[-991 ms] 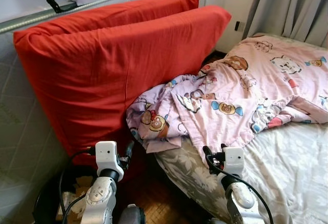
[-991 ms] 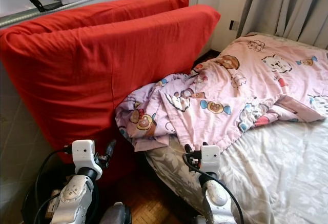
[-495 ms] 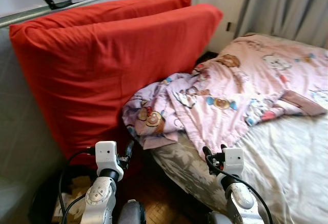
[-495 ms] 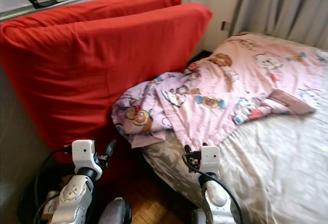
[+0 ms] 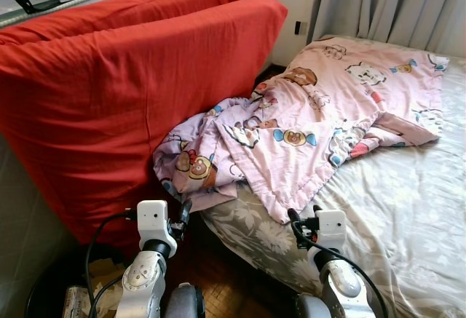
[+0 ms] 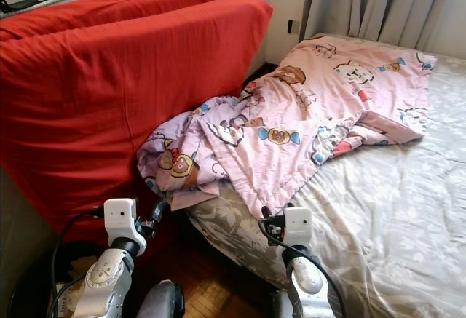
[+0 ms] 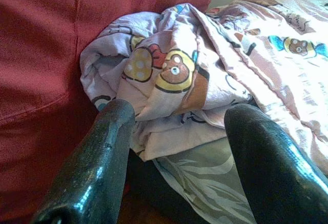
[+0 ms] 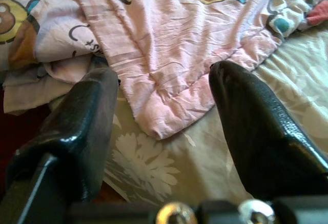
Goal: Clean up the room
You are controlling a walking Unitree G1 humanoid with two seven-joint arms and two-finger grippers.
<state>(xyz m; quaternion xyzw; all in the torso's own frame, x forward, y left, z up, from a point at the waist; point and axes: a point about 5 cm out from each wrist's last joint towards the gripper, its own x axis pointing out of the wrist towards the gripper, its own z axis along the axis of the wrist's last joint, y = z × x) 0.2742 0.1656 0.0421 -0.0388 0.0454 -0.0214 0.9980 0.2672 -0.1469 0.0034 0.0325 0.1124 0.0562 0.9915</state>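
1. Blanket (image 5: 306,125): pink, cartoon bears and candies, lies crumpled on the bed (image 5: 408,216). One bunched end hangs off the bed edge against the red cushions (image 5: 131,100). Nothing holds it.
2. Left gripper (image 7: 177,147): fingers (image 7: 97,167) spread wide, empty, aimed at the bunched blanket end, short of touching it.
3. Right gripper (image 8: 164,131): fingers (image 8: 256,126) spread wide, empty, aimed at the blanket's rounded padded corner on the bed sheet, near but apart.
4. Change: the whole view has shifted over the last second, so the camera moved. The bed and blanket now sit more centred, more of the curtain (image 5: 378,5) shows, and the cushions reach the left edge of the frame. Both arms look the same low in the frame. The blanket's folds look unchanged.
5. Meaning: the robot seems to be squaring up to the bed; probably the blanket is the next thing to tidy. No grasp yet, task looks early.
6. Materials: blanket thin, quilted, soft, wrinkled, will sag and drag when lifted. Bed sheet grey with a pale flower print, smooth. Cushions big, plump, matte red cloth, leaning upright. Floor (image 5: 233,289) dark wood parquet. Fingers glossy black, rounded.
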